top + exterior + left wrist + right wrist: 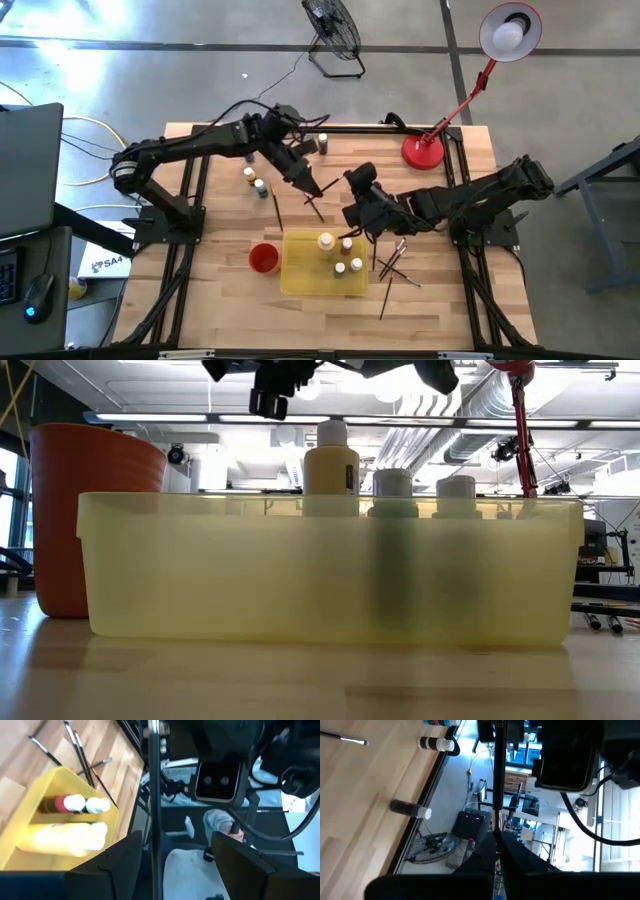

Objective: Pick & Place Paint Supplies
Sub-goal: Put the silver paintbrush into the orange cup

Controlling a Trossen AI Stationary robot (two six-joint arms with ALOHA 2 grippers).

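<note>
While both arms meet mid-frame above the yellow tray [300, 280], right pincer [352, 216] is clenched on a paintbrush [499, 780]; left pincer [308, 188] released. Four bottles [326, 242] sit in tray.

- A robotics lab or workshop; grey concrete floor [560, 300] around a wooden table [220, 300] on a dark frame
- Exposed ceiling ducts [480, 400] (low view); strip lights
- Floor fan [332, 30]; red lamp [505, 30] at the table's far right corner
</note>
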